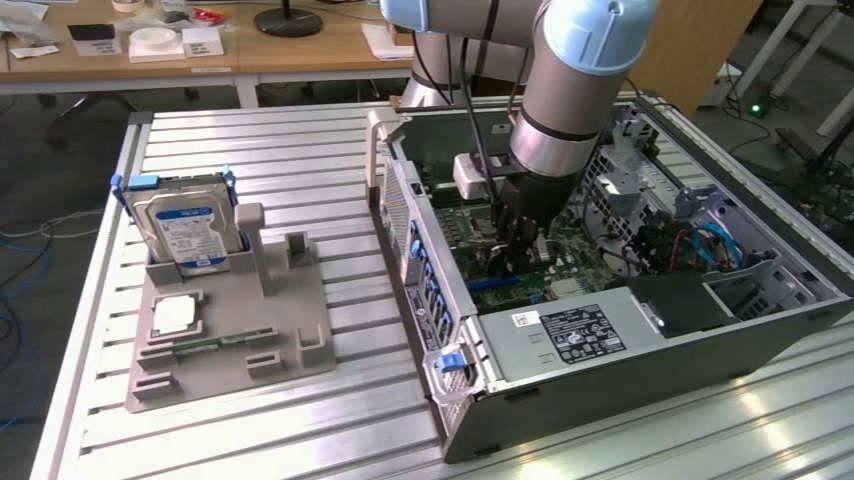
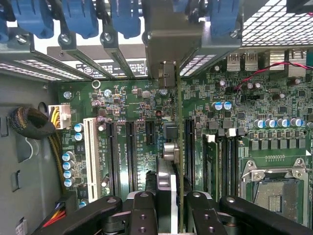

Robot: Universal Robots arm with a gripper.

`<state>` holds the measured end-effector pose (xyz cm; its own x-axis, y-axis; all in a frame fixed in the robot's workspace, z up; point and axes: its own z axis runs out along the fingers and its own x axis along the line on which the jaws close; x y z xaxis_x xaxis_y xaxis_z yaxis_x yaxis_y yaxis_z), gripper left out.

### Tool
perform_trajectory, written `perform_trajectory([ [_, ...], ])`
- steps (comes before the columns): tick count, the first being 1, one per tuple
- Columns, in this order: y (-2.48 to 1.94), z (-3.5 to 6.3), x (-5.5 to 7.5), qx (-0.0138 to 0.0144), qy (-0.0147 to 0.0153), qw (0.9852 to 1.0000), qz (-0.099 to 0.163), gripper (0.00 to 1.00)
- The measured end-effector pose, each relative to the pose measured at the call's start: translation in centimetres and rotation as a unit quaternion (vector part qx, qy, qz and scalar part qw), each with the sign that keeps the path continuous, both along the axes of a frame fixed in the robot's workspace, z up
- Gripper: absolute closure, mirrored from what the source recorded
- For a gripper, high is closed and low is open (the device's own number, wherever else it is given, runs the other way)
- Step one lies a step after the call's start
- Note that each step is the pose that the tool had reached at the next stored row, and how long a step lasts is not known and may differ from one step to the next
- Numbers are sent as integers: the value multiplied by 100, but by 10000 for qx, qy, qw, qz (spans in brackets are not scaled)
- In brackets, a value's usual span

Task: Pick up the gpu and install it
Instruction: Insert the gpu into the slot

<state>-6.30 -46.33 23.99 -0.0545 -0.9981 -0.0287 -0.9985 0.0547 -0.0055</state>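
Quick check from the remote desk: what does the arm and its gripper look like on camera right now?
The arm is a thick silver-grey tube with pale blue joint caps and a black band near the wrist. A black cable runs down its side past a white box. The gripper has black metal linkage fingers with round bolt heads.

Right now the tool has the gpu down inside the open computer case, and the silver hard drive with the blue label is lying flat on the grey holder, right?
Not flat: the exterior view shows the silver hard drive with the blue label standing upright in the grey holder. The tool does have the gpu inside the open computer case.
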Motion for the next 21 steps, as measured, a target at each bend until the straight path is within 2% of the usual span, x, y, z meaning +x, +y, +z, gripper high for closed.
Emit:
perform_trajectory([
  [6,0,-4,-2,0,0,10000,0,72],
  [21,0,-15,-9,0,22,10000,-1,72],
])
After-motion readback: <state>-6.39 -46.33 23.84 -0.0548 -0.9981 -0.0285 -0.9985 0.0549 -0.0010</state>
